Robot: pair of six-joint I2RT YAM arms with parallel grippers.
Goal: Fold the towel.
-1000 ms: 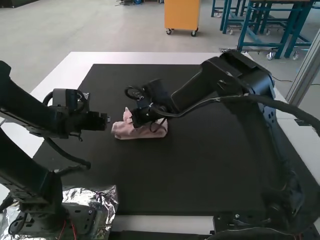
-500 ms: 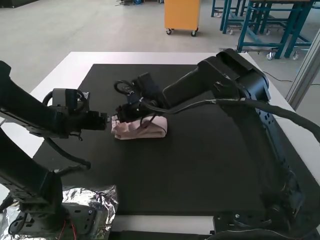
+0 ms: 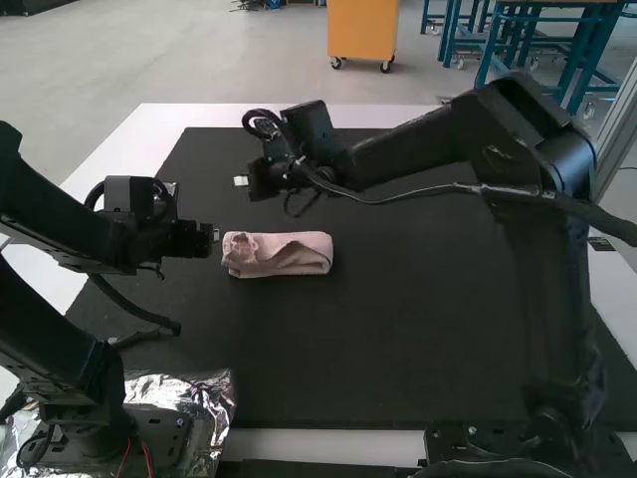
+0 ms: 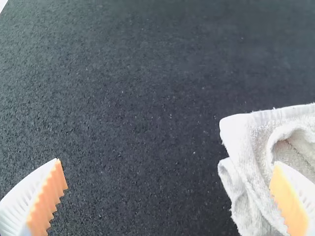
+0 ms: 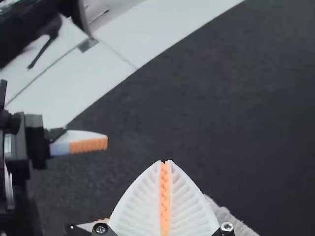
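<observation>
Found the towel [image 3: 277, 261] on the black mat [image 3: 398, 339], folded into a compact strip, loose layers at the end near the left gripper [image 4: 168, 162]. Judged nearly complete; perhaps only tidying left. Noted left gripper parted, ungrasping; right gripper [image 5: 164, 162] clenched on nothing, clear of the cloth.

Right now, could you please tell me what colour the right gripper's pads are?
The pads are orange, showing best in the right wrist view.
</observation>
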